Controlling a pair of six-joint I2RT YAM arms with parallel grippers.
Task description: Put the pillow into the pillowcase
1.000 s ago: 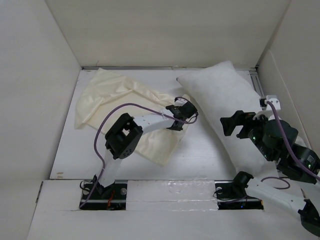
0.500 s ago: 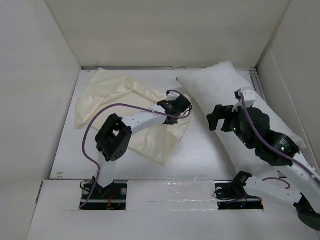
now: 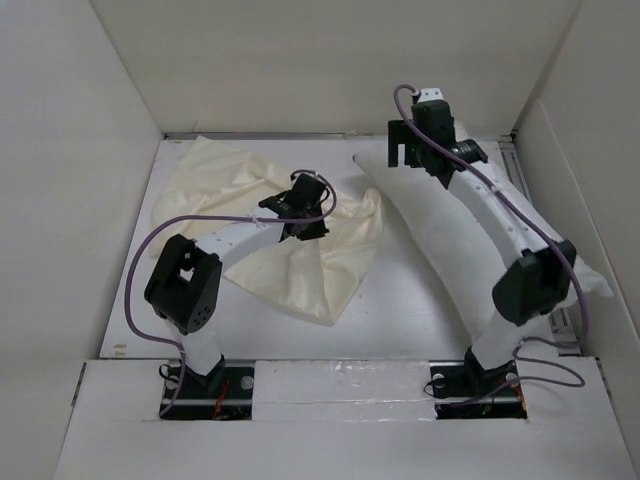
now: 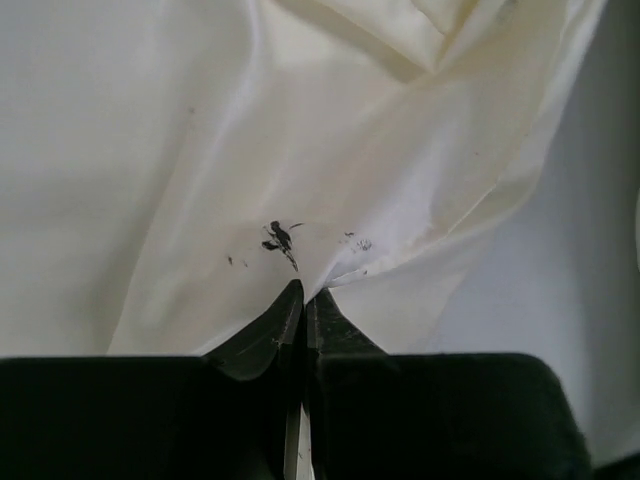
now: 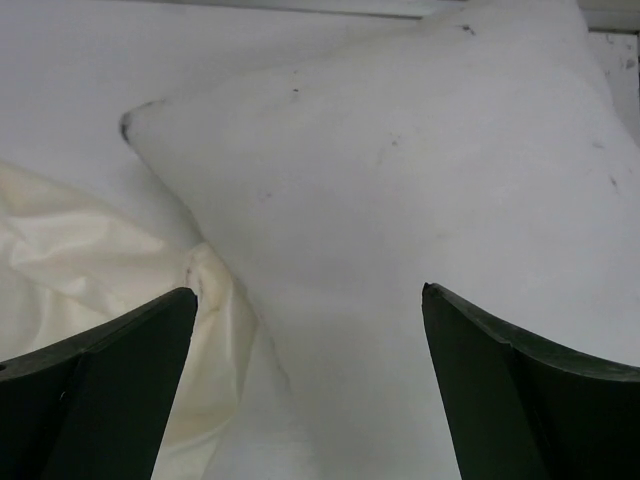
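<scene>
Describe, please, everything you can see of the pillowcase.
The pillowcase is a thin, cream-yellow fabric sleeve, wrinkled and limp, lying spread on the white table, in its far left part. A small dark mark shows near one fold. The left tool is shut on a pinch of the fabric beside that mark, drawing it into a peak. The edge nearest the pillow seems to touch it.

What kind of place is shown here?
Probably a robot test cell: plain white walls box in a table, two robot arms are bolted at its near edge, facing a pillow and pillowcase.
</scene>
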